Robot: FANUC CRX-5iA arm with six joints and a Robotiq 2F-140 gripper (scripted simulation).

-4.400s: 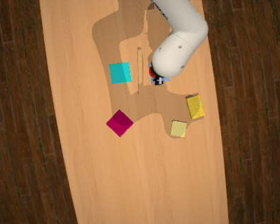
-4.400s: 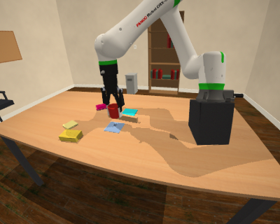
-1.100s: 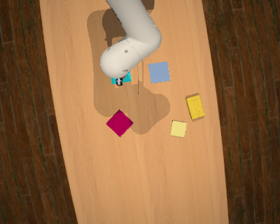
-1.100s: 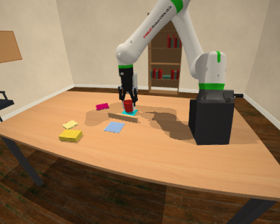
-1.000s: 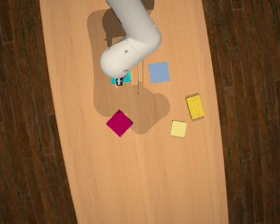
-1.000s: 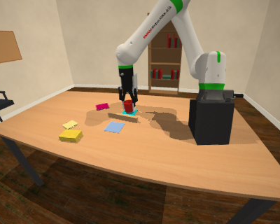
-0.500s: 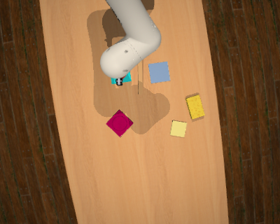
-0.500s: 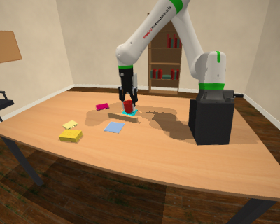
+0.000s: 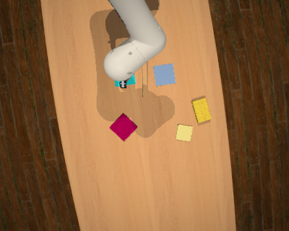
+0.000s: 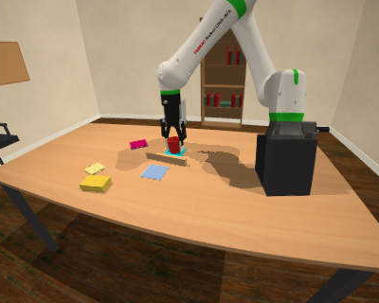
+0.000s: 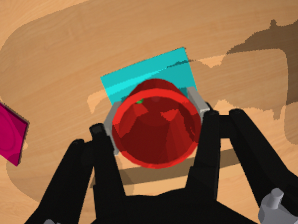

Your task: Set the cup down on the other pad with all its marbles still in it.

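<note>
Wrist view shows the gripper (image 11: 157, 137) pinching the red cup (image 11: 156, 123) over the cyan pad (image 11: 133, 76); next, I judge, comes setting it down on that pad and letting go.

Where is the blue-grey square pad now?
In the top view, the blue-grey square pad lies flat just right of the thin wooden rail, opposite the teal pad.

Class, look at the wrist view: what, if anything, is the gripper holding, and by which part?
The gripper holds the red cup, its black fingers clamped on opposite sides of the cup's wall, just below the rim.
</note>
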